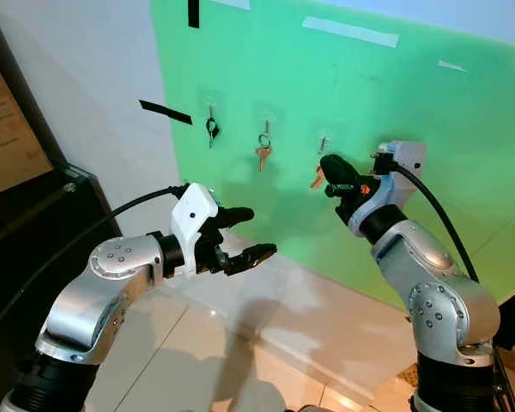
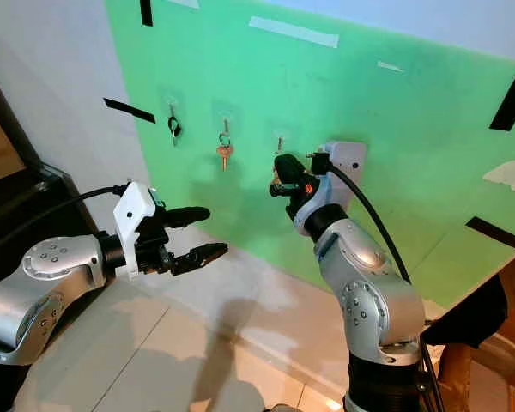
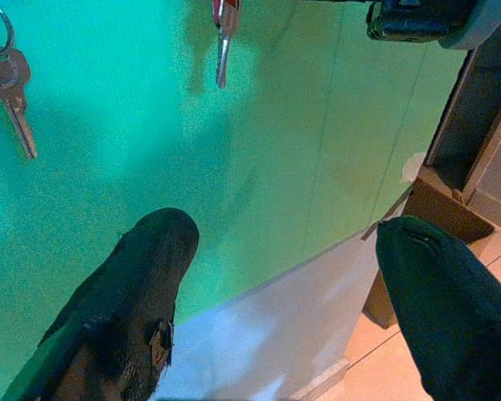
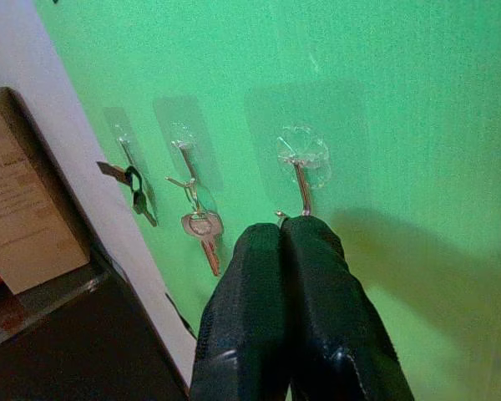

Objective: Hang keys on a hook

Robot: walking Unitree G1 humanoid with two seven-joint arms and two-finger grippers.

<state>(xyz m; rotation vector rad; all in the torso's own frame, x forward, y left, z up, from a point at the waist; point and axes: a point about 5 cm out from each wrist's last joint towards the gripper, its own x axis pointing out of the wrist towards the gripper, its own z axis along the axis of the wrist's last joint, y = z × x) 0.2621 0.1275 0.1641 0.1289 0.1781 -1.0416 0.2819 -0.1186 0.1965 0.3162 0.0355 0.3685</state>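
Note:
Three clear stick-on hooks sit in a row on the green wall. The left hook holds a dark key (image 1: 211, 130) and the middle hook a brass key (image 1: 263, 153). My right gripper (image 1: 330, 166) is raised just under the right hook (image 4: 301, 177), touching or nearly touching its tip. Its fingers (image 4: 288, 276) are pressed together and shut on a key ring. That ring's key (image 3: 223, 43) dangles below the gripper, close to the wall. My left gripper (image 1: 251, 232) hovers open and holds nothing, lower and to the left, away from the wall.
A dark cabinet (image 1: 21, 232) stands at the left with a cardboard box (image 4: 21, 225) on it. Black tape strips (image 1: 165, 112) and white tape (image 1: 350, 31) mark the wall. Pale tiled floor (image 1: 240, 343) lies below, and brown furniture (image 2: 489, 318) stands at the right.

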